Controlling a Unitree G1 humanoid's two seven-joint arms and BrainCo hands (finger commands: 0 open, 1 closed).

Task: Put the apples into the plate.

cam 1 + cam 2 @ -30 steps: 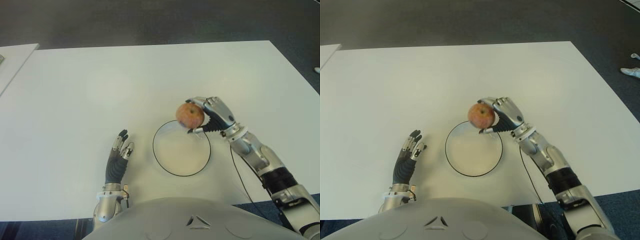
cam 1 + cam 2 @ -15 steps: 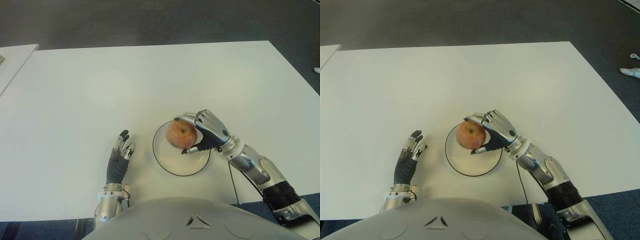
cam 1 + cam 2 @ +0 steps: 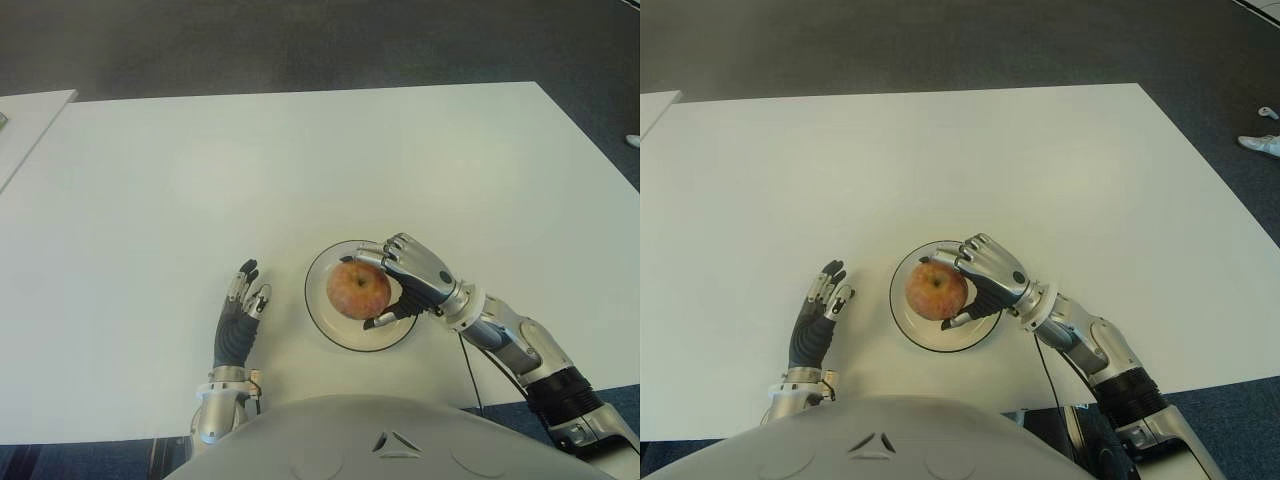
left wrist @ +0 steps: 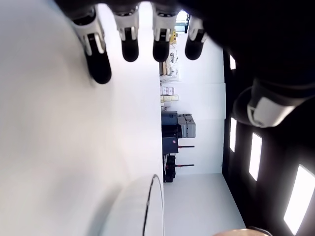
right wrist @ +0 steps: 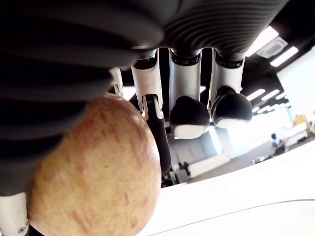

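The right hand (image 3: pixel 405 285) is holding one apple (image 3: pixel 358 289) over the middle of the plate (image 3: pixel 322 320). Its fingers (image 3: pixel 378 251) are curling around the apple's far side, and the thumb is pressing on the nearer side. The pictures are not showing whether the apple is touching the plate.

The apple is round, with yellow skin and soft red streaks. A small dark dip for the stem is showing on top. Up close in the right wrist view, the apple (image 5: pixel 96 172) is looking speckled with red marks.

The plate is round and white with a thin dark rim. It is sitting on the white tabletop (image 3: pixel 300 160), near the robot's body.

The left hand (image 3: pixel 240 318) is showing at the plate's 9 o'clock, well apart from it. Its fingers (image 4: pixel 98 61) are stretching out straight and holding nothing.
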